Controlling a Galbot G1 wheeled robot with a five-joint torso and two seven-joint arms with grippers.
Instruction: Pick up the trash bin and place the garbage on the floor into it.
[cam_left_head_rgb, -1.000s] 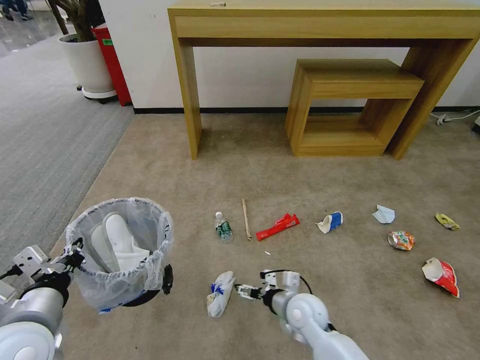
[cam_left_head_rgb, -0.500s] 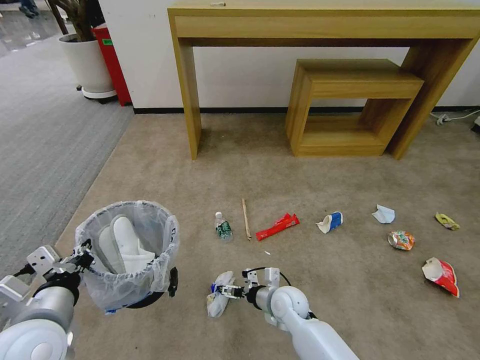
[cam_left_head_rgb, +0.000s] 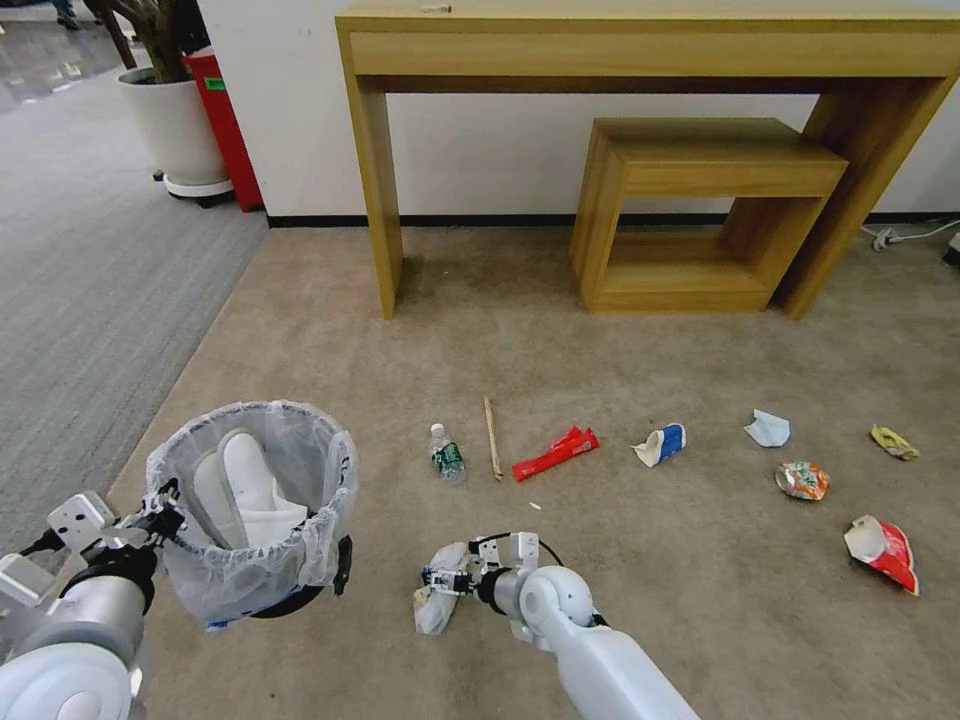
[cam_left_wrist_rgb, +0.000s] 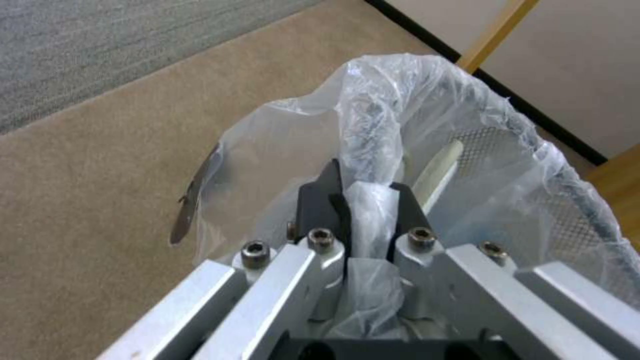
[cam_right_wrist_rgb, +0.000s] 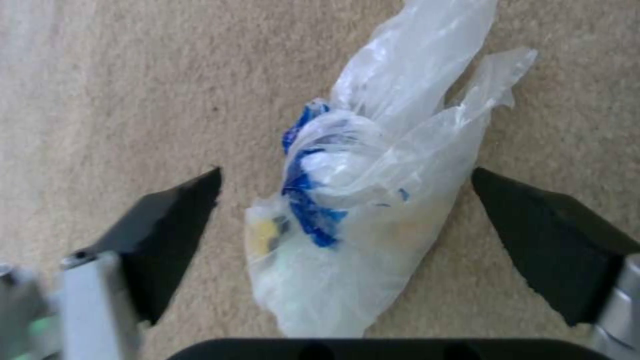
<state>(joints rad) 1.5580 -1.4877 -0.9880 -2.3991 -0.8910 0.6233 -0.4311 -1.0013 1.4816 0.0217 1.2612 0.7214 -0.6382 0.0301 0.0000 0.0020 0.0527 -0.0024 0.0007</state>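
- My right gripper (cam_right_wrist_rgb: 343, 220) has its jaws wide around the crumpled bag (cam_right_wrist_rgb: 373, 200) — thin plastic may slip out.
- My left gripper (cam_left_wrist_rgb: 367, 210), clamped on the trash bin (cam_left_head_rgb: 255, 500) liner — it may tear.

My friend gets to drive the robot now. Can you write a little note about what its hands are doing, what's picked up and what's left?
Left gripper: shut on the trash bin rim, holding it above the floor at the robot's left.
Right gripper: open, fingers either side of a knotted plastic bag lying on the carpet, not yet closed.
Done: two white slippers are in the bin.
Left on the floor: the bag, small bottle, wooden stick, red wrapper, blue-white cup, white scrap, crushed can, yellow wrapper, red-white cup.
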